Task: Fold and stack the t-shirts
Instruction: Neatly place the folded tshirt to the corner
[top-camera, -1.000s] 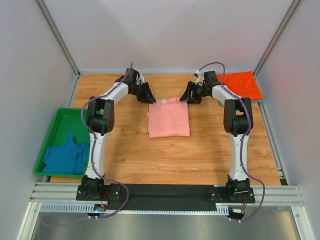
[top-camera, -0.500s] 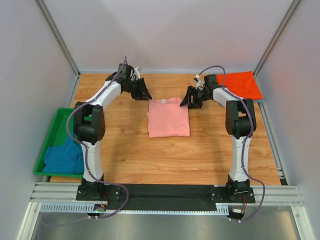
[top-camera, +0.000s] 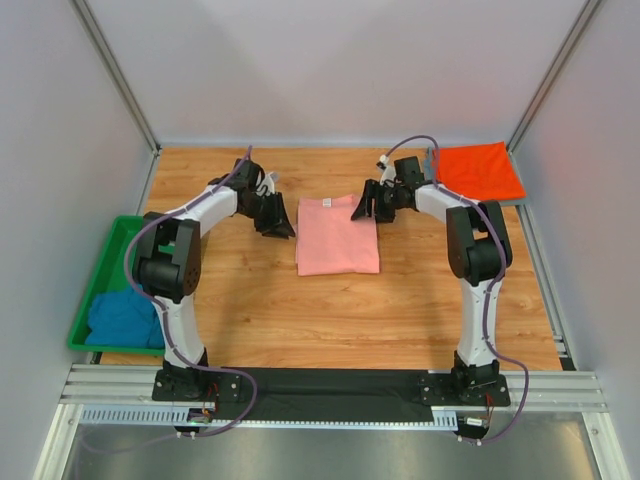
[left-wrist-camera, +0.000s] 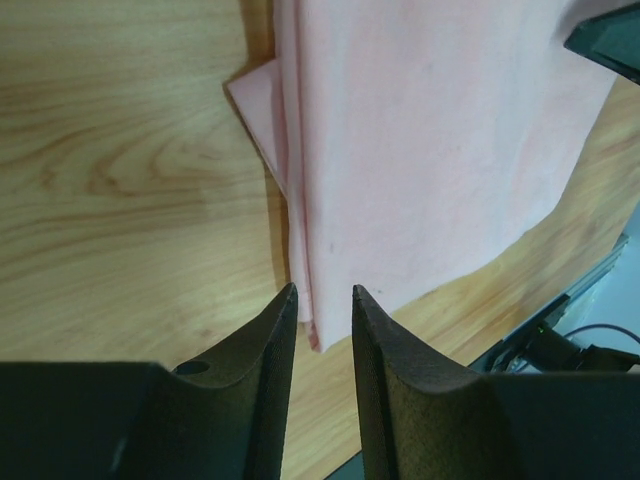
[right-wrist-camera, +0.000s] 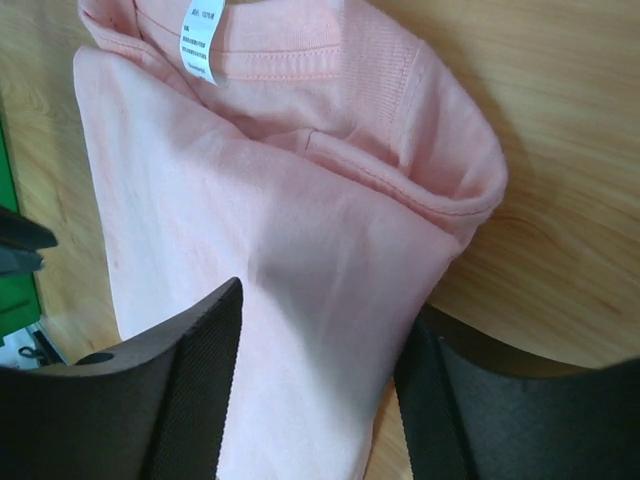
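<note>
Salmon-pink cloth t-shirt (top-camera: 337, 236) lies folded into a neat rectangle at the middle of the frame on the wooden table (top-camera: 420, 310). The left gripper (top-camera: 277, 222) sits at its left edge, fingers slightly apart on nothing. The right gripper (top-camera: 365, 205) is at its upper-right corner, fingers wide apart and empty. A bright orange-red t-shirt (top-camera: 478, 170) lies folded at upper right. Stacking looks undone, and a teal-blue t-shirt (top-camera: 128, 315) waits crumpled in the green plastic bin (top-camera: 110, 250) at left.

White neck tag (right-wrist-camera: 202, 38) in salmon-pink tee (right-wrist-camera: 300, 260) collar: printed txt too small, illegible.
</note>
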